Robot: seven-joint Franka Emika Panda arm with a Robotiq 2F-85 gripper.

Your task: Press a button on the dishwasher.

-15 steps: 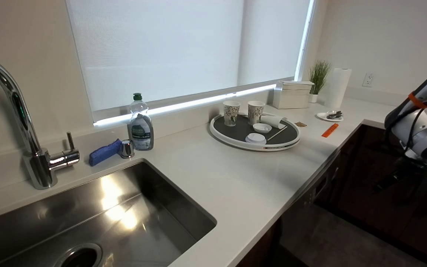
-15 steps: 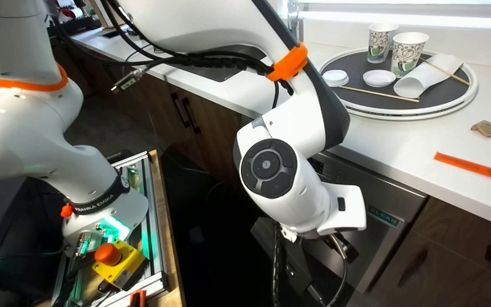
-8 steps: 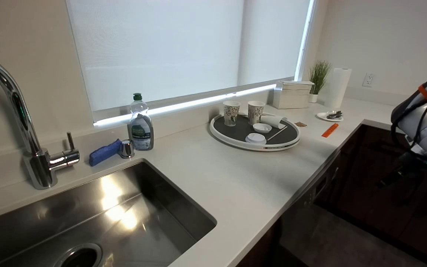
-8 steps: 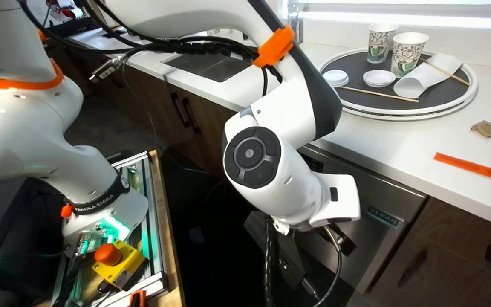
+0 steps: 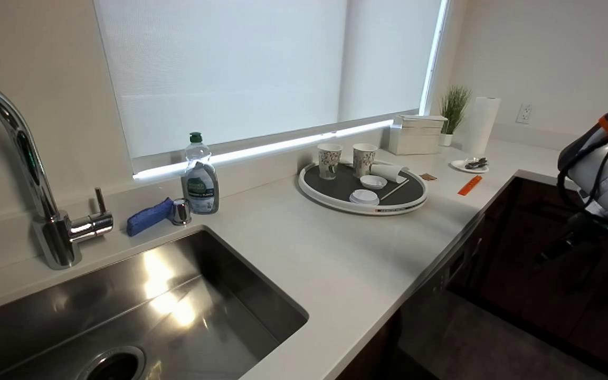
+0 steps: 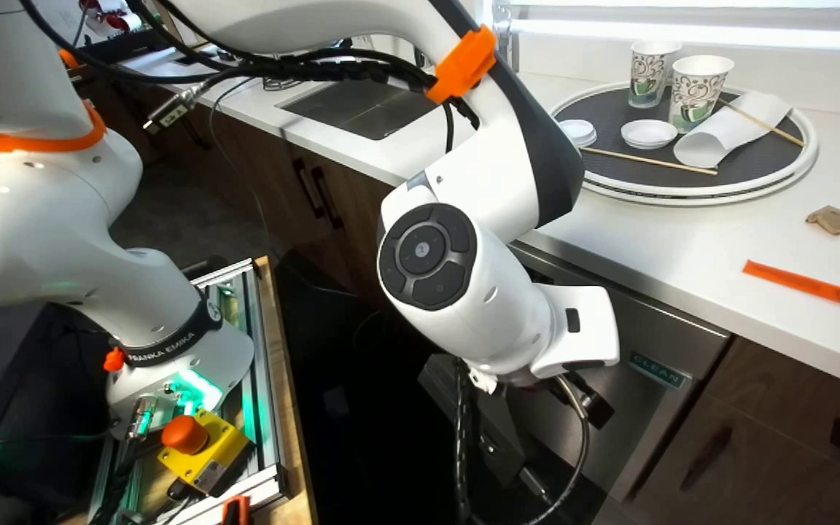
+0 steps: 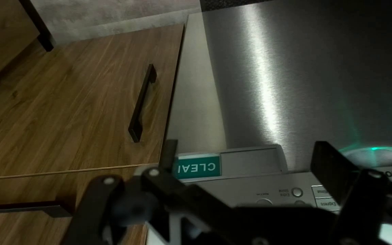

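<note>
You have the pincer (image 7: 245,153) spread wide, its two dark fingers (image 7: 328,166) standing well apart in the wrist view, with nothing held between them. Behind them is your dishwasher (image 7: 305,85), a flat brushed-steel front set in under the white desk (image 6: 682,248), right beside a wood-grained cabinet (image 7: 80,102) with a black handle (image 7: 143,102). Its lettering reads upside down to you in the wrist view. You can see a round button (image 7: 297,192) on the control strip (image 7: 237,190), lying between the fingers as pictured, and a green sign (image 7: 198,167) partly covered by one of them. Whether either finger touches the front, you cannot tell. In an exterior view your arm (image 6: 493,313) hangs before the dishwasher, and the pincer is mostly hidden beneath it.

Up on the desk, both exterior views show you a round tray (image 6: 809,153) bearing two paper cups (image 6: 697,95), white lids (image 6: 648,134), a curled white sheet (image 6: 733,131) and wooden stirring sticks (image 6: 650,160). Near it lie a brown packet (image 6: 835,219) and an orange level (image 6: 821,286). An exterior view gives you the steel sink (image 5: 251,295), with a soap bottle (image 5: 201,187) and a chrome faucet (image 5: 56,237) behind it
</note>
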